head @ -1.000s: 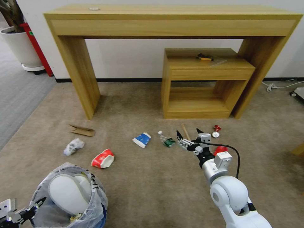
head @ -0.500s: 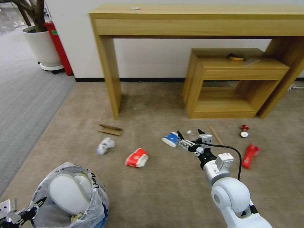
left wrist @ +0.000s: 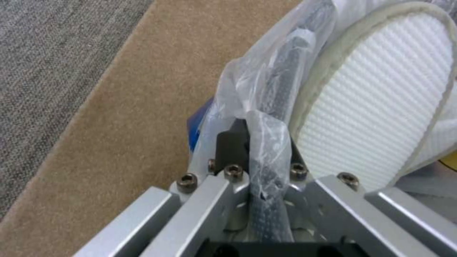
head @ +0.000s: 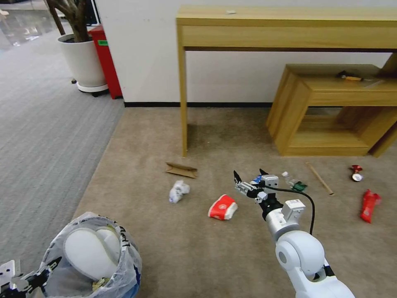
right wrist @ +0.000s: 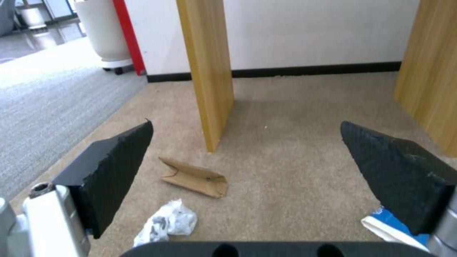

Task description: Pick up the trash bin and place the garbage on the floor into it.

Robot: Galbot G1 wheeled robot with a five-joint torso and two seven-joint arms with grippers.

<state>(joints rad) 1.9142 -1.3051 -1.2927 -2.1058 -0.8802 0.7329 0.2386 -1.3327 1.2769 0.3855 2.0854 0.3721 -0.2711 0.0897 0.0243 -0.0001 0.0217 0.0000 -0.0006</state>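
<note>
The trash bin [head: 124, 265], blue with a crinkly clear bag, hangs at the lower left with white insoles [head: 84, 252] inside. My left gripper [head: 39, 273] is shut on its bagged rim [left wrist: 271, 107]. My right gripper [head: 249, 176] hovers open over the beige floor [head: 198, 248], empty. Garbage lies around it: cardboard [head: 181, 169], crumpled paper [head: 178, 191], a red-white cup [head: 223, 207], a blue carton [head: 257, 179] half hidden behind the fingers, a small bottle [head: 292, 182], a stick [head: 319, 178], a red can [head: 355, 173] and a red wrapper [head: 369, 203]. The right wrist view shows the cardboard [right wrist: 194, 176] and paper [right wrist: 166, 222] ahead.
A long wooden table stands against the wall, its leg [head: 183, 99] just beyond the cardboard. A low wooden shelf [head: 331, 111] carries a black-yellow item [head: 349, 76]. A tall red bin [head: 106, 62] and white plant pot [head: 84, 62] stand on grey ribbed carpet [head: 41, 124].
The whole head view has slid rightward, so the camera has turned left; the litter now sits further right in view. Both grippers keep their places and states.
</note>
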